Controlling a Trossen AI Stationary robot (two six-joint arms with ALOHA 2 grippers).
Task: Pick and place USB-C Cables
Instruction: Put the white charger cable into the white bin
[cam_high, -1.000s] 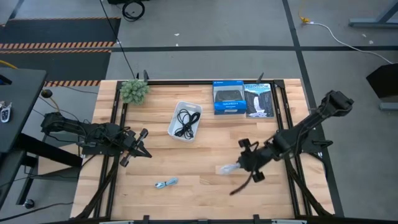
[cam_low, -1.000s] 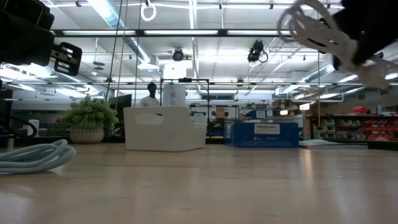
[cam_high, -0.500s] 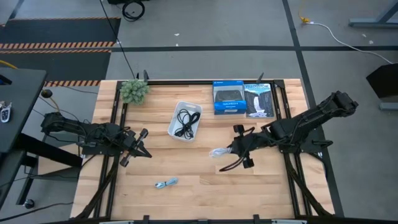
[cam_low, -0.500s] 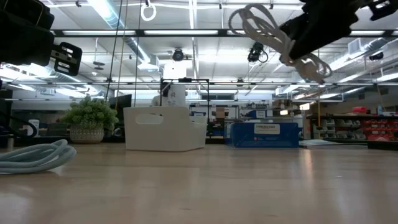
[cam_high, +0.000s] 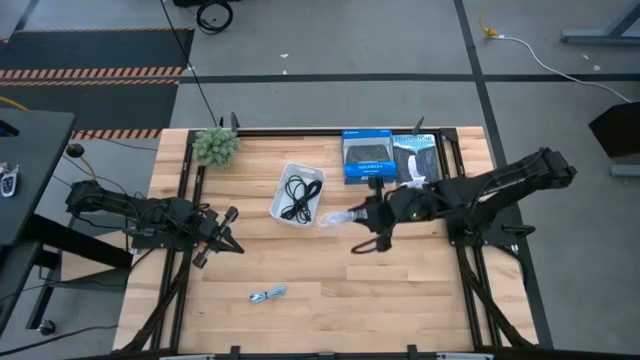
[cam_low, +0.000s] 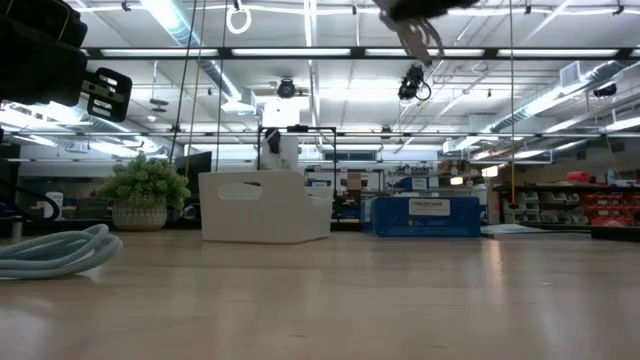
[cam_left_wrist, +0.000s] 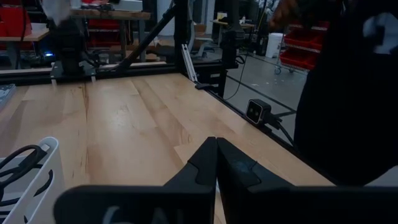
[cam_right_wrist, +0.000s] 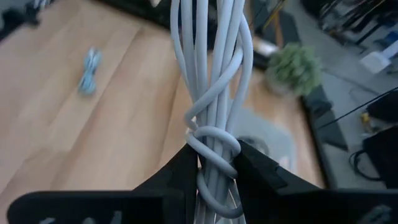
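My right gripper hangs high over the middle of the table, just right of the white bin, and is shut on a white USB-C cable bundle. In the low view only the bundle's loops show, at the top edge. Black cables lie inside the bin. A pale blue cable bundle lies on the table near the front edge. My left gripper waits shut at the table's left side, holding nothing. My right gripper pinches the white bundle at its wrapped waist between its two fingers. The fingers come from the table's right, slanting down, and lie along the bundle. The loops stick out past the fingertips toward the bin, lifted clear of the table.
A blue box and a flat booklet lie at the table's far edge, behind my right arm. A small green plant stands at the far left corner. Bare wood lies between the bin and the pale blue cable.
My right gripper has risen and gone toward the table's far left, from the right front area toward the bin, tipping up from a steep downward slant. The white bundle has travelled with it, lifted higher, almost out of the low view.
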